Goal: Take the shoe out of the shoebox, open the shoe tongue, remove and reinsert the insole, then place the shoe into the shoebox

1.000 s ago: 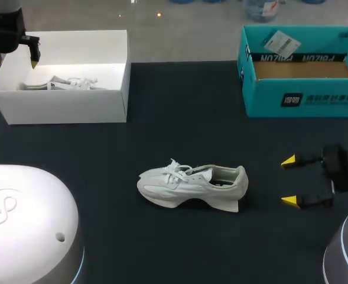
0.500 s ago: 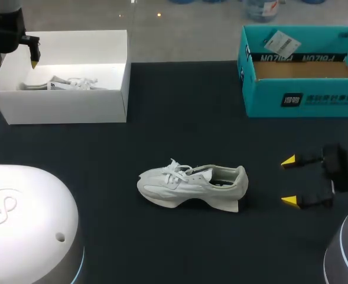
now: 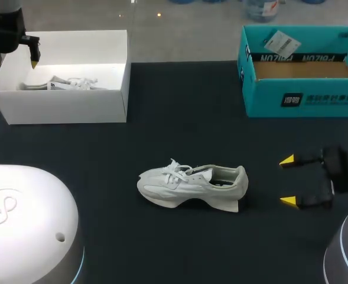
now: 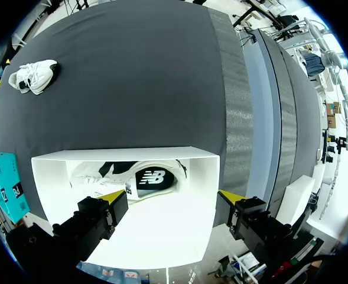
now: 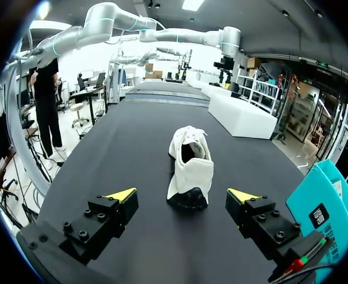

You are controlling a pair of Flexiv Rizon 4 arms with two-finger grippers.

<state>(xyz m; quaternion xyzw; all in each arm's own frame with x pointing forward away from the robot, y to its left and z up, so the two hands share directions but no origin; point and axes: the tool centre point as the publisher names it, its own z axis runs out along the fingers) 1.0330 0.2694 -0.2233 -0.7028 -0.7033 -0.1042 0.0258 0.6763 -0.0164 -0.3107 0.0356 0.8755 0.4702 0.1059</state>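
Now, with the shoe (image 3: 191, 186) out on the dark surface (image 3: 162, 118), upright on its sole near the middle, heel toward the right gripper (image 3: 289, 180) and toe away from it, judge the tongue to be the job in hand. Note the right gripper's wide-open, empty fingers, well short of the heel, and the left gripper (image 3: 15, 59), likewise spread wide and empty, up over the far corner of the white box (image 3: 61, 106) with a second shoe (image 3: 61, 84) inside. Bring one gripper in first to pin the heel or the side of the sole, to guard against sliding or tipping. Narrow the other before going in from above, aiming behind the laces (image 3: 176, 168) at the tongue's free edge, not at the lace loops. Pull up and toward the toe, gently, just enough to bare the insole through the collar. Leave the teal box (image 3: 298, 97) alone for the time being
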